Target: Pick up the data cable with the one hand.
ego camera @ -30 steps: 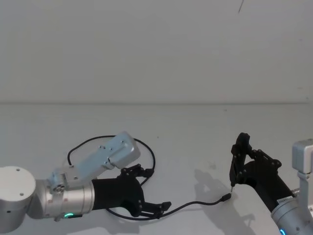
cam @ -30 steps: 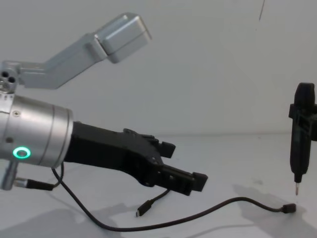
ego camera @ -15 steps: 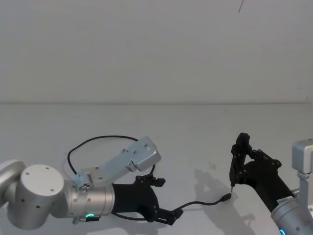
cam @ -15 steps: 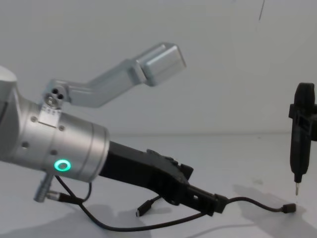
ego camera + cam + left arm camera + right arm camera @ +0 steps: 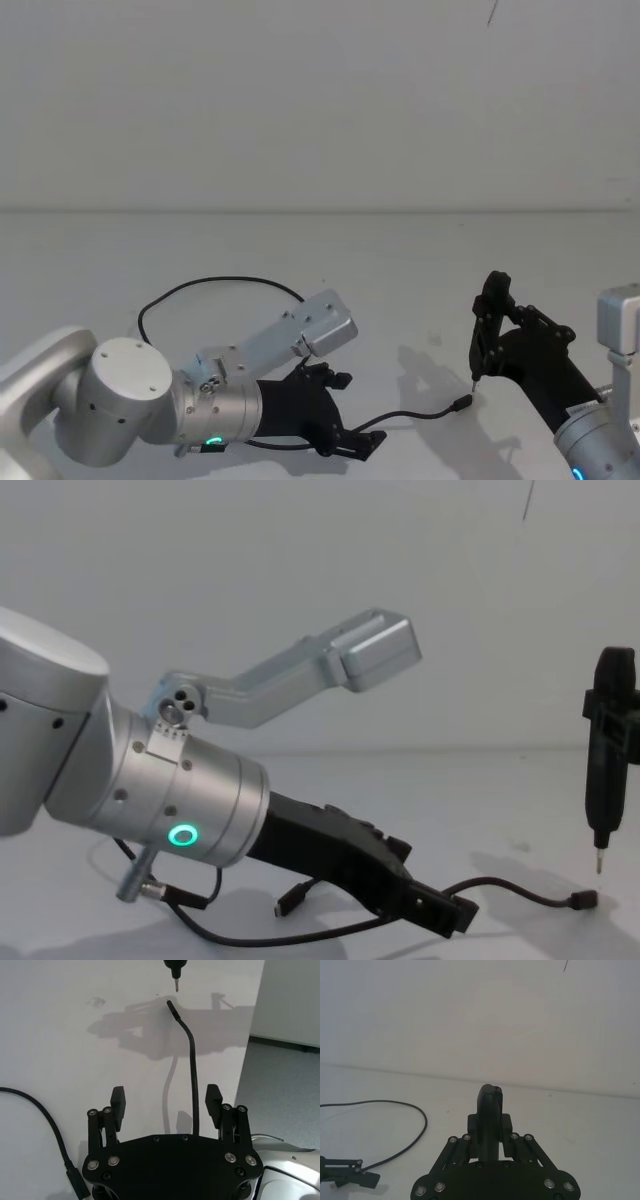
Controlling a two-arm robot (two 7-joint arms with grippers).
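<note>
Middle of data cable (image 5: 225,279) hidden beneath left tool (image 5: 358,443)

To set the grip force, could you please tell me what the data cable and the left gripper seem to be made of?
The data cable looks like a matte black rubber or plastic jacket, bending in smooth curves. The left gripper, open astride it, looks like matte black hard plastic, possibly coated metal: angular, screwed links.

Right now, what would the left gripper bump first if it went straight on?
Probably the data cable: it runs ahead between the open jaws of the left gripper. Tilted down, it may then meet the table; depth is unclear. Farther off, the right gripper holds a stick tool.
</note>
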